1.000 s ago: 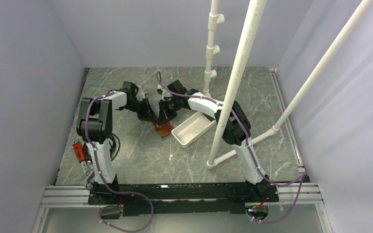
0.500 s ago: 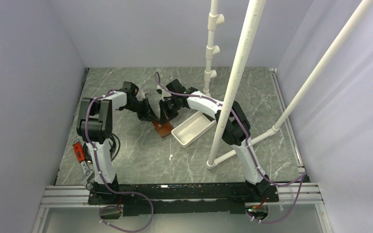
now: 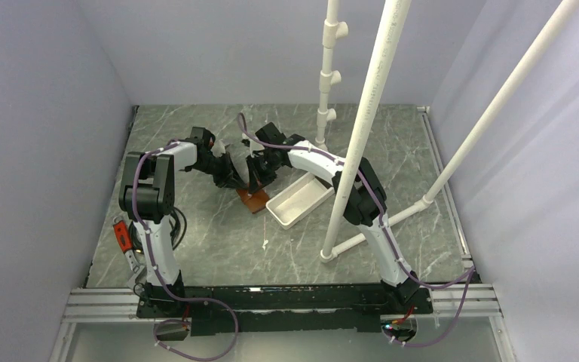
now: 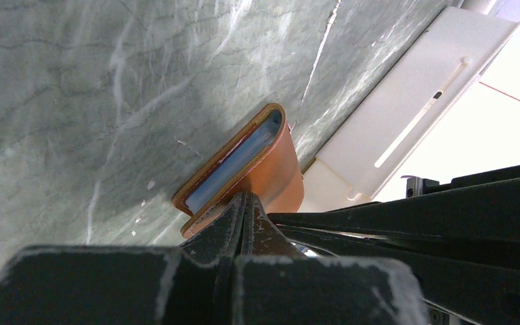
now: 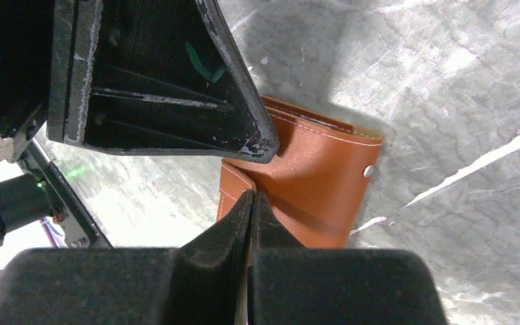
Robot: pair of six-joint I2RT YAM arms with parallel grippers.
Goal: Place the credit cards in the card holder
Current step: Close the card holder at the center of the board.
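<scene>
Card holder (image 3: 252, 200) is lying on the grey table (image 3: 196, 234), just beside the white tray (image 3: 299, 198). It is folded over, and a blue card (image 4: 233, 162) is peeking out from inside it. You are squeezing your left gripper (image 4: 244, 200) tight, and its tips are pinching the edge of one brown flap. You are squeezing your right gripper (image 5: 250, 200) tight too, and it is nipping the curled corner of a flap from the other side. Both grippers are crowding close together over the card holder, and one is nearly touching the other.
</scene>
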